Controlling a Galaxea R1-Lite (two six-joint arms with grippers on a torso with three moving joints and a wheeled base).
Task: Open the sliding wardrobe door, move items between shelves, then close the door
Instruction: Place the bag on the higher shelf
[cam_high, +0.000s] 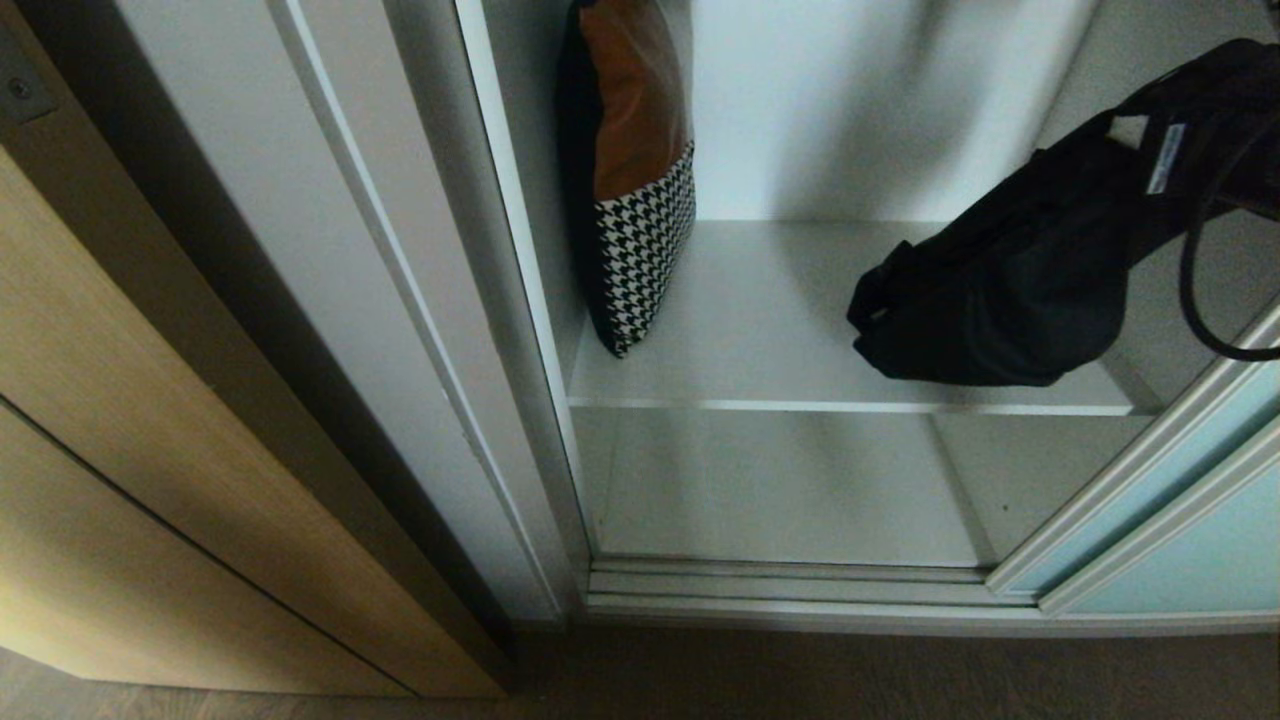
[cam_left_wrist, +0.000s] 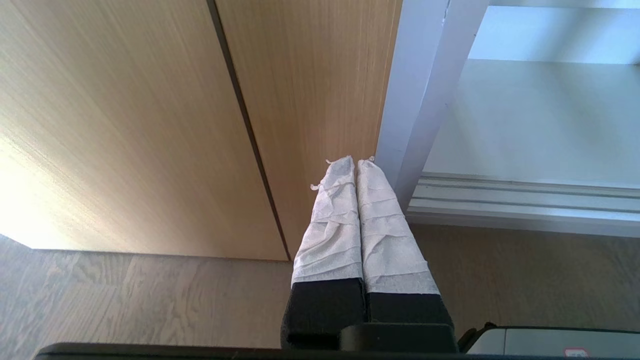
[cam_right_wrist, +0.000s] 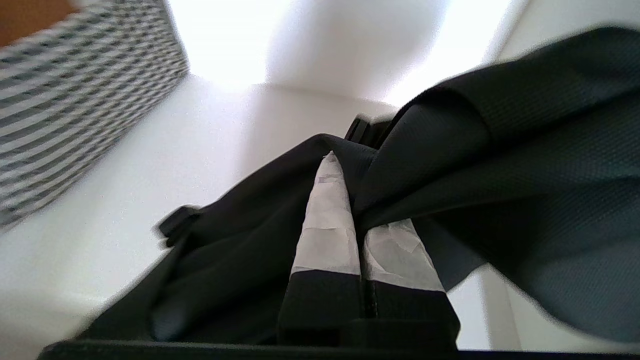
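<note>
My right gripper is clamped on the black bag, which hangs at the head view's upper right above the upper shelf. A houndstooth pillow leans top centre. The sliding door sits lower right. My left gripper is closed, empty, beside the wood cabinet front.

Bag apparently above shelf, right of cushion.

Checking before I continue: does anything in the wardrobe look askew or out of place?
The black bag hangs tilted above the shelf, pinched in the right gripper, a strap loop dangling. The houndstooth cushion stands on its bottom edge against the wall. Nothing looks damaged.
</note>
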